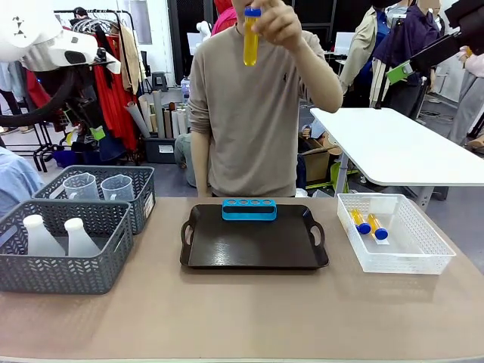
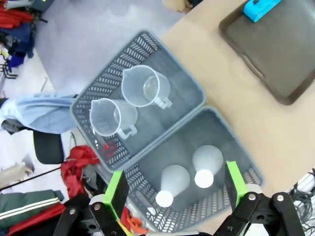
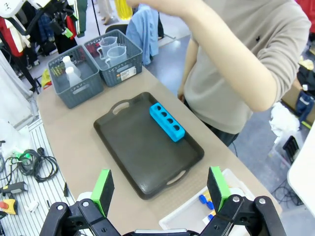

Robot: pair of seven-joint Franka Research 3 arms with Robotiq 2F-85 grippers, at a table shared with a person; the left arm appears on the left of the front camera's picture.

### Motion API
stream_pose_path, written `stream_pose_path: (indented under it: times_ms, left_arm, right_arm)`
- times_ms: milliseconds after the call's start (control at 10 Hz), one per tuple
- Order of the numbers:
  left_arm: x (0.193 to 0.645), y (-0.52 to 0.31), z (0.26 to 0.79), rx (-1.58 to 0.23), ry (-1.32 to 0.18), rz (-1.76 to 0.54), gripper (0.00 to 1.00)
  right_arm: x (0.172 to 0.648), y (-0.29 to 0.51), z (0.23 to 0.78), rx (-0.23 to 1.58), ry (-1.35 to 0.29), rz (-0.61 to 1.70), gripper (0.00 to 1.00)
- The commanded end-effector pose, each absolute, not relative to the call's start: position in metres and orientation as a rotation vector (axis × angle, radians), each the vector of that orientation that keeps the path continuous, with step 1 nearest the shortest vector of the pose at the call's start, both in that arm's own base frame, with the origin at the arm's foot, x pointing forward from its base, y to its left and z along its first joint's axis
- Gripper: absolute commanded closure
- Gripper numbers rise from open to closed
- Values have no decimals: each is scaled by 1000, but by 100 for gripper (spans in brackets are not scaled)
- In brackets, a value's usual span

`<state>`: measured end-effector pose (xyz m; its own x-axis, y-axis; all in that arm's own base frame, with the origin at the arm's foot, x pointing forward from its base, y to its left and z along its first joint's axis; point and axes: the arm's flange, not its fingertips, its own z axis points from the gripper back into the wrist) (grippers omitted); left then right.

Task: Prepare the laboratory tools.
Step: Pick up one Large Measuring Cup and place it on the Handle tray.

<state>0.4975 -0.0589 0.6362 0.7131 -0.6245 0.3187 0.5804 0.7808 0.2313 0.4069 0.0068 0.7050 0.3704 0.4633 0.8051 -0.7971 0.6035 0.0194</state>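
Facing you, a person's hand (image 1: pixel 276 19) holds one amber tube (image 1: pixel 250 41) high beyond the tray (image 1: pixel 253 242) — two tubes (image 1: pixel 368 224) lie in the white basket (image 1: pixel 423 249). From your left wrist, flasks (image 2: pixel 174 179) and beakers (image 2: pixel 145 86) sit in grey baskets (image 2: pixel 106 73) under the released left end effector (image 2: pixel 174 184); the right end effector (image 3: pixel 160 179) is released too.

The person (image 1: pixel 227 91) wears a beige knit jumper (image 1: pixel 242 144) (small dark chest logo (image 1: pixel 286 78)).
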Motion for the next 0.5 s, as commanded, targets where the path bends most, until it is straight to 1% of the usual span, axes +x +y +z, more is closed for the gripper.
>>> stream_pose_path:
  times_ms: [0, 300, 400]
  left_arm:
    - [492, -54, 642, 119, -391, -665, 0]
    - [496, -58, 638, 118, -394, -668, 0]
    - [497, -63, 632, 249, -298, -561, 0]
  right_arm:
    - [407, 8, 705, 457, -865, 847, 0]
    - [407, 8, 705, 457, -865, 847, 0]
    - [407, 8, 705, 457, -865, 847, 0]
